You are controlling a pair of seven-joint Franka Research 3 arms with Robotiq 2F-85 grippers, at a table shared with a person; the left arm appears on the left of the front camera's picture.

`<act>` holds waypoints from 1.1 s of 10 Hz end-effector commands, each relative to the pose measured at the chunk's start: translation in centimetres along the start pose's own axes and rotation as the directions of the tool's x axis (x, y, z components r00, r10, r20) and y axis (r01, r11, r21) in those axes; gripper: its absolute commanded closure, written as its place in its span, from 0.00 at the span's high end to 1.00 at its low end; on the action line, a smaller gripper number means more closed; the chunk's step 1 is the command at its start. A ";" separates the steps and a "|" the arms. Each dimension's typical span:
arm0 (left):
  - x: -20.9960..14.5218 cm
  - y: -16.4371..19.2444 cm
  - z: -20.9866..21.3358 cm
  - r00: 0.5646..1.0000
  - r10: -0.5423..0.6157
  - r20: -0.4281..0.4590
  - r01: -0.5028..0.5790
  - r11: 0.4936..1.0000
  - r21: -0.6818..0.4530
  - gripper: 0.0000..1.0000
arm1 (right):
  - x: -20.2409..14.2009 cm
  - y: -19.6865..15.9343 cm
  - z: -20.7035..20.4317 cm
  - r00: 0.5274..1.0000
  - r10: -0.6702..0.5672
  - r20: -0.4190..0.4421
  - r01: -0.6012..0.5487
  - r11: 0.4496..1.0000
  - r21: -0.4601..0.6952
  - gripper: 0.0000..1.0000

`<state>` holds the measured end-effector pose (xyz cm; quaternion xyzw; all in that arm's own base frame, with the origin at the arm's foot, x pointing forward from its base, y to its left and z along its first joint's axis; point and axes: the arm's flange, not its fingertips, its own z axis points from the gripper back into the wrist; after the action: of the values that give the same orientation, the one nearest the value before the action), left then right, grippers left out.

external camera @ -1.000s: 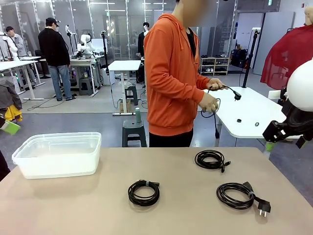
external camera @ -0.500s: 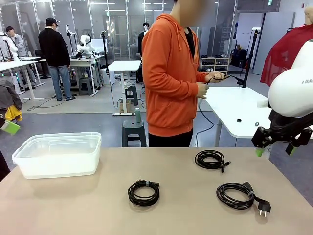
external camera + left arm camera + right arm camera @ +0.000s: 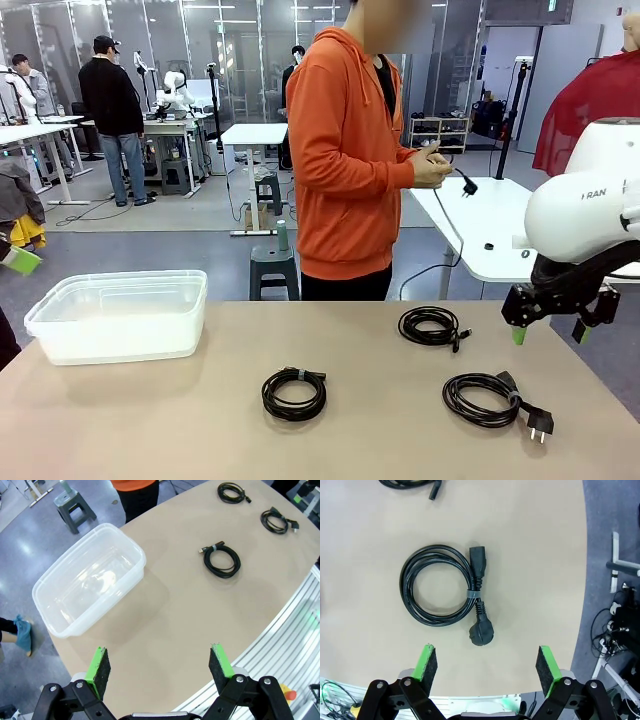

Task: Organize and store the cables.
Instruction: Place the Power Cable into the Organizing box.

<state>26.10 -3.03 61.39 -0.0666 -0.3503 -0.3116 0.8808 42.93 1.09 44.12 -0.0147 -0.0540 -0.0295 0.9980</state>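
Observation:
Three black coiled cables lie on the tan table: a banded one (image 3: pixel 294 392) in the middle, one (image 3: pixel 430 326) farther back, and one with a plug (image 3: pixel 493 398) at the right. The person in an orange hoodie holds a fourth cable (image 3: pixel 455 178) in both hands beyond the far edge. My right gripper (image 3: pixel 548 333) hangs open above the table's right side. In the right wrist view it (image 3: pixel 486 667) looks straight down on the plug cable (image 3: pixel 442 592). My left gripper (image 3: pixel 160 667) is open, high over the table's near left corner.
A clear plastic bin (image 3: pixel 120 340) stands empty at the table's far left, also seen from the left wrist (image 3: pixel 65 627). The three coils (image 3: pixel 221 560) (image 3: pixel 231 492) (image 3: pixel 277 521) show there too. Bare tabletop lies between bin and cables. A white table stands behind the person.
My right arm has come down and leftward, toward the plug cable. The person has shifted the cable in their hands, and its loose end now hangs lower.

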 end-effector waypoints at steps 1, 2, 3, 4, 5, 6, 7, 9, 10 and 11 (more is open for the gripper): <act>0.0 0.0 0.0 1.000 -0.002 0.002 0.002 1.000 0.002 1.00 | 0.1 0.8 -1.7 0.999 -0.035 -0.019 0.035 0.999 -0.002 1.00; 0.0 0.0 0.0 1.000 -0.002 0.002 0.002 1.000 0.002 1.00 | 0.2 0.8 -3.0 0.998 -0.056 -0.019 0.056 0.998 0.001 1.00; 0.0 0.0 0.0 1.000 -0.002 0.002 0.002 1.000 0.002 1.00 | 0.3 0.7 -4.2 0.998 -0.062 -0.031 0.063 0.998 0.021 1.00; 0.0 0.0 0.0 1.000 -0.002 0.002 0.002 1.000 0.002 1.00 | 0.7 0.7 -5.4 0.997 -0.067 -0.030 0.068 0.997 0.038 1.00; 0.0 0.0 0.0 1.000 -0.002 0.002 0.002 1.000 0.002 1.00 | 0.7 1.1 -6.2 0.998 -0.063 -0.029 0.064 0.997 0.049 1.00; 0.0 0.0 0.0 1.000 -0.002 0.002 0.002 1.000 0.002 1.00 | 0.7 1.5 -6.6 0.997 -0.068 -0.035 0.070 0.996 0.047 1.00; 0.0 0.0 0.0 1.000 -0.002 0.002 0.002 1.000 0.002 1.00 | 0.5 1.6 -6.2 0.997 -0.059 -0.044 0.060 0.998 0.033 1.00; 0.0 0.0 0.0 1.000 -0.002 0.002 0.002 1.000 0.002 1.00 | 0.6 0.6 -6.2 0.998 -0.035 -0.051 0.037 0.999 0.034 1.00; 0.0 0.0 0.0 1.000 -0.002 0.002 0.002 1.000 0.002 1.00 | 0.6 0.6 -6.2 0.998 -0.035 -0.051 0.037 0.999 0.034 1.00; 0.0 0.0 0.0 1.000 -0.002 0.002 0.002 1.000 0.002 1.00 | 0.6 0.6 -6.2 0.998 -0.035 -0.051 0.037 0.999 0.034 1.00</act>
<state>26.10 -3.02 61.39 -0.0666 -0.3503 -0.3115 0.8808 44.32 1.50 37.82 0.0058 -0.0290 -0.0466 0.9985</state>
